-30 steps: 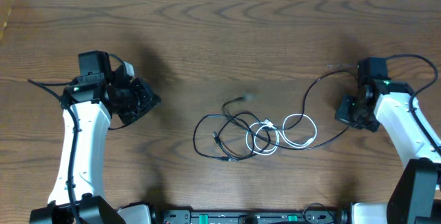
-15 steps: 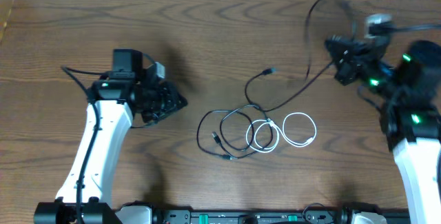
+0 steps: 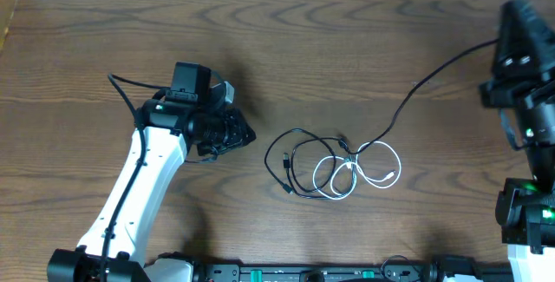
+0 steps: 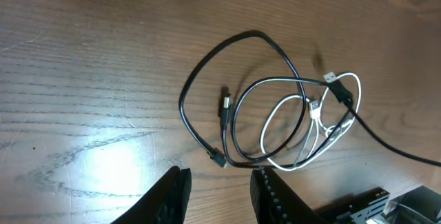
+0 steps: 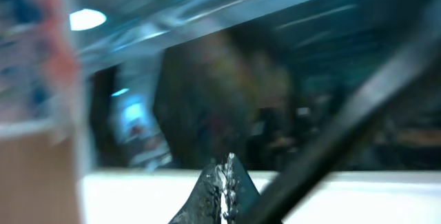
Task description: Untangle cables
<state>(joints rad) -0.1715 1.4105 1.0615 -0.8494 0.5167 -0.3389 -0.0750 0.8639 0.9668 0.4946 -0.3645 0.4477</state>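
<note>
Both arms have shifted since the earlier shot. The left gripper (image 3: 241, 133) slid in closer to the pile, and the right arm swung out to the far right edge of the overhead frame, so one black cable (image 4: 256, 35) now stretches from the upper right down into the heap. That heap sits just below and right of centre on the table (image 3: 260, 39).

Left fingers are spread apart with nothing between them, parked just left of the tangle. The right gripper (image 5: 225, 172) looks pinched closed on one black cord, though its wrist view is pretty blurry.

My read is that we're mid-pull, trying to drag that black one out of the white cable (image 4: 288, 167). Next up, the left side probably needs to pin the white coils, or the whole bundle just slides along.

All three cords are thin and floppy, with tiny plugs. The two black ones make a couple of big loose loops and the white a few small overlapping rings. The table's a smooth wood grain with a bit of glare.
</note>
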